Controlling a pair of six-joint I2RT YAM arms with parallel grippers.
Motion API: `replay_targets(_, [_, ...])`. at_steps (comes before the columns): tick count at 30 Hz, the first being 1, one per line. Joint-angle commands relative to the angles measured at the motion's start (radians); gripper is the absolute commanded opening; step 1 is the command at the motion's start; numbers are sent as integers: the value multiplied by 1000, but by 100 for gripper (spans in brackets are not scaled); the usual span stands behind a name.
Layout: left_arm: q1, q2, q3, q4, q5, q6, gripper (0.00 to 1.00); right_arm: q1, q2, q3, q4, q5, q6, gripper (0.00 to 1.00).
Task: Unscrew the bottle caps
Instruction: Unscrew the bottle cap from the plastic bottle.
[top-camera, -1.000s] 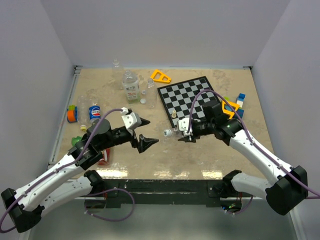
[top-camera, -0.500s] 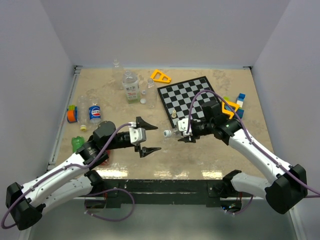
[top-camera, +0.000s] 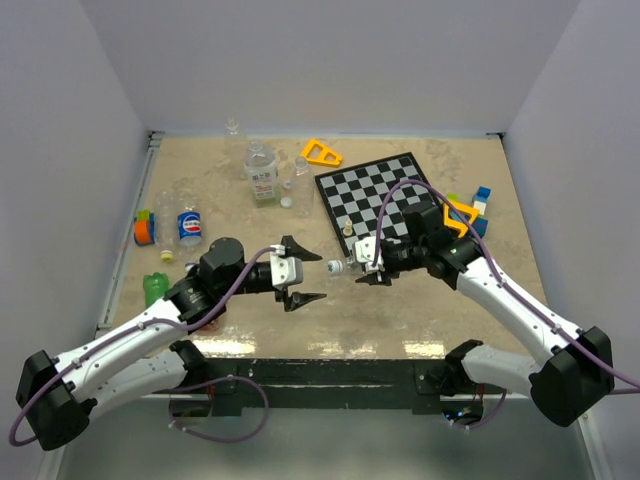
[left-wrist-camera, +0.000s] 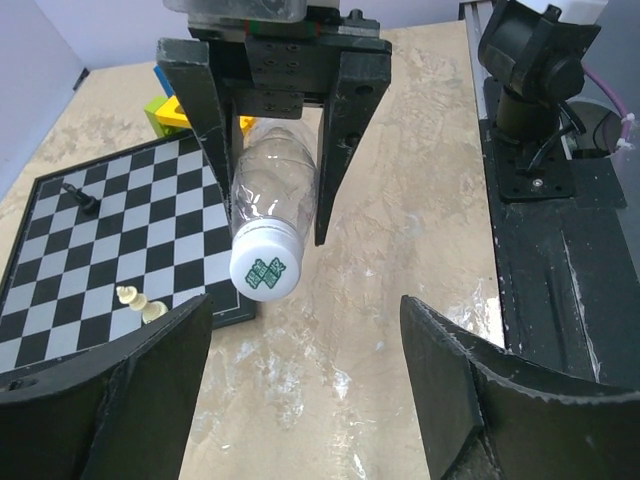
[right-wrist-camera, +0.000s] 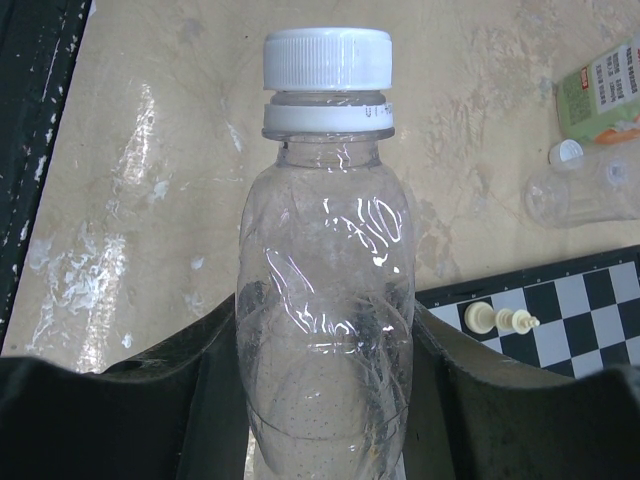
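Your right end effector (top-camera: 374, 263) clamps the clear bottle (right-wrist-camera: 325, 300) at frame centre; your left end effector (top-camera: 313, 276) gapes wide, facing its white cap (left-wrist-camera: 266, 272).

I see a beige, marbled tabletop (top-camera: 420, 300) boxed in by plain pale walls (top-camera: 330, 60) on three sides. A black metal rail (top-camera: 330, 368) runs along its near edge. The light looks even and soft.

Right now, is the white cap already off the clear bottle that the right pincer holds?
No, the white cap sits on the neck of the clear bottle gripped by the right pincer.
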Motion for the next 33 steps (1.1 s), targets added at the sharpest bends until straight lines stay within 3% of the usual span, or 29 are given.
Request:
replay_targets(1, [-8, 34, 35, 58, 46, 29, 78, -4, 7, -2, 4, -11, -9, 17])
replay_targets(6, [-11, 86, 64, 63, 17, 23, 67, -3, 15, 0, 4, -13, -11, 17])
replay_targets(14, [-13, 148, 101, 107, -9, 7, 59, -4, 18, 1, 0, -16, -11, 17])
replay_targets(28, [-14, 192, 127, 99, -25, 9, 58, -3, 23, 1, -2, -16, -14, 17])
replay_targets(33, [-16, 209, 135, 90, 0, 6, 52, -3, 24, 3, -2, -16, -14, 17])
